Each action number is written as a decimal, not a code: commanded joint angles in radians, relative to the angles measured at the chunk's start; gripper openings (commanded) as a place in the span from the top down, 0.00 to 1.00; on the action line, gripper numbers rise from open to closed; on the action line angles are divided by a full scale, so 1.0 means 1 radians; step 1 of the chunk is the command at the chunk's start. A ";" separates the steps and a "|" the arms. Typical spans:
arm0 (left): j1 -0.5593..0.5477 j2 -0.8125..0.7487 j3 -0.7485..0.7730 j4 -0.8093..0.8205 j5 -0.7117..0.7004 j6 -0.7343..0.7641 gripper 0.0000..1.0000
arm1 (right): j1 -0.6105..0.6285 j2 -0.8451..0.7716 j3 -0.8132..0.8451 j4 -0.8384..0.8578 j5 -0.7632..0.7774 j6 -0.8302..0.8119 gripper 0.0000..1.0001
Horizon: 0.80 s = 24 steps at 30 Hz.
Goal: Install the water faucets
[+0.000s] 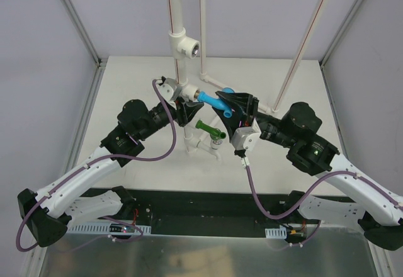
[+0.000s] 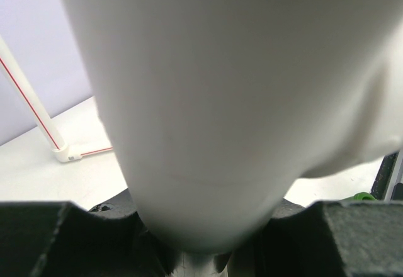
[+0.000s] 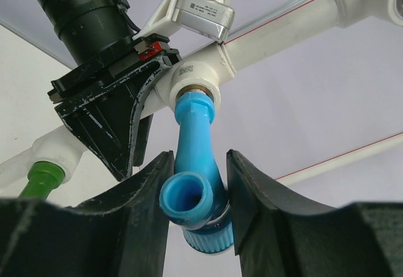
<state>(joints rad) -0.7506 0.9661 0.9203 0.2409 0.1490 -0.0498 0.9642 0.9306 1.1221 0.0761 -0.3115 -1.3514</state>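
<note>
The light blue faucet [image 1: 213,103] hangs above the table, its threaded end in the brass socket of a white pipe tee [image 1: 189,92]. My right gripper [image 1: 234,110] is part open around it. In the right wrist view both fingers straddle the blue faucet [image 3: 198,163] at its spout and body, right gripper [image 3: 198,157] around it, tee [image 3: 192,75] above. My left gripper [image 1: 182,107] is shut on the white pipe by that tee; the pipe [image 2: 239,101] fills the left wrist view between the left gripper's [image 2: 201,226] jaws. The dark green faucet [image 1: 206,128] sits in a lower white fitting.
An upright white pipe with another tee [image 1: 187,47] rises behind the arms. A thin white pipe with a red line [image 1: 308,38] leans at the right, ending in an elbow [image 2: 66,154] on the table. Cage posts stand at both sides.
</note>
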 commanded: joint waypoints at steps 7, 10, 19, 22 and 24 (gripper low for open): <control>0.010 0.000 0.003 -0.123 0.018 -0.167 1.00 | -0.015 0.001 0.019 0.021 0.006 0.023 0.56; 0.010 -0.003 0.000 -0.124 0.017 -0.168 1.00 | -0.015 0.004 0.028 0.021 0.011 0.096 0.56; 0.010 0.003 0.000 -0.123 0.020 -0.173 1.00 | -0.015 0.004 0.004 0.050 0.035 0.189 0.58; 0.008 0.003 0.000 -0.121 0.020 -0.171 1.00 | -0.016 0.001 -0.005 0.050 0.040 0.201 0.61; 0.010 0.003 0.002 -0.123 0.020 -0.173 1.00 | -0.016 0.001 -0.013 0.054 0.048 0.213 0.64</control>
<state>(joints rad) -0.7509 0.9665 0.9203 0.2409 0.1493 -0.0505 0.9588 0.9306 1.1210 0.0956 -0.2974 -1.2041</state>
